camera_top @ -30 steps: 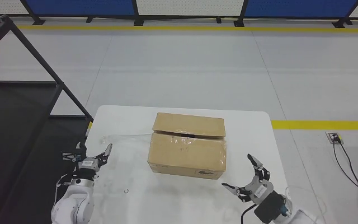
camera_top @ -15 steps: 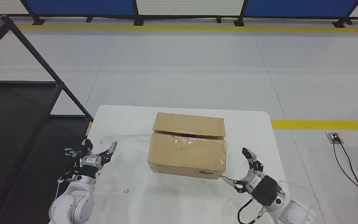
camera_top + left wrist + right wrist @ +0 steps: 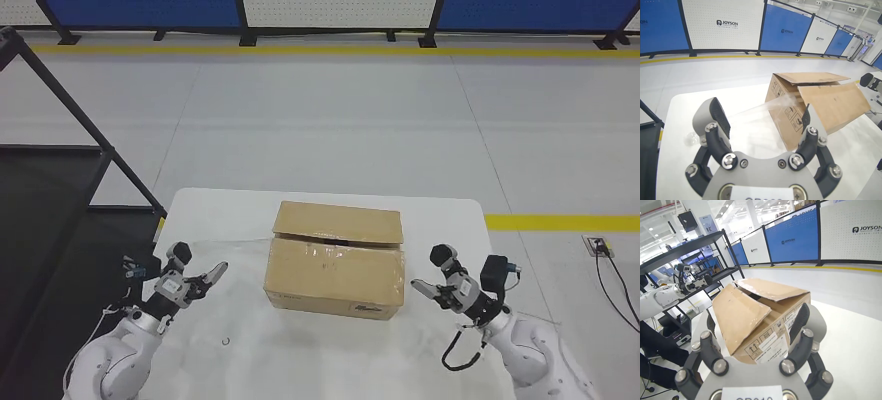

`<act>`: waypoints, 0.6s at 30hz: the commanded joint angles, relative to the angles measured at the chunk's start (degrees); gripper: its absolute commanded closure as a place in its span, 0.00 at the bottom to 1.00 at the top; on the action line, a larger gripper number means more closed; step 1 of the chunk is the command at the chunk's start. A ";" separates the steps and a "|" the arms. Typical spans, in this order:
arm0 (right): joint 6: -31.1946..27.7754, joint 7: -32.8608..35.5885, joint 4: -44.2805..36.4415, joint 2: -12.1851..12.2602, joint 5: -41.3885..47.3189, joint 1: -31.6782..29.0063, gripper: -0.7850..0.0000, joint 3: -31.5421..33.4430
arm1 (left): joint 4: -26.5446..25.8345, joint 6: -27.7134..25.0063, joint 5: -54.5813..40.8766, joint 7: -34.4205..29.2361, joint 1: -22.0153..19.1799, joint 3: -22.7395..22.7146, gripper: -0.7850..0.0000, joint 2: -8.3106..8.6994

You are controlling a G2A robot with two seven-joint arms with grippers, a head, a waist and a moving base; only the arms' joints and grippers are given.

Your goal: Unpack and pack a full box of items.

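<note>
A brown cardboard box (image 3: 335,260) stands in the middle of the white table (image 3: 330,345). Its two top flaps lie loosely over it with a dark gap between them. A strip of clear tape (image 3: 780,101) hangs off the end facing my left gripper and trails over the table. My left gripper (image 3: 198,263) is open a short way from that end, and the box (image 3: 817,106) shows beyond its fingers (image 3: 719,111). My right gripper (image 3: 428,273) is open close to the opposite end, level with the labelled side of the box (image 3: 761,306).
A black shelf rack (image 3: 50,200) stands just beyond the table's left edge. A small ring-shaped bit (image 3: 227,343) lies on the table near the front. A crumpled scrap of clear film (image 3: 690,137) lies near my left gripper.
My right gripper has come from the front right corner of the table up to the box's right end. My left gripper has shifted a little toward the box. The box has not moved.
</note>
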 commanded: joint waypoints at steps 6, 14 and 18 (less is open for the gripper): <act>2.27 3.59 1.49 -0.38 4.36 1.15 0.00 -2.10 | 0.00 -0.41 -2.72 -1.13 0.08 0.79 0.00 0.05; -0.68 22.80 10.99 -0.70 27.68 9.95 0.00 -7.18 | -0.82 -3.48 -7.68 -3.72 -0.04 1.07 0.00 0.60; -3.29 32.33 13.92 -0.40 39.47 12.35 0.00 -9.05 | -0.48 -3.92 -9.42 -4.50 -0.18 1.21 0.00 0.85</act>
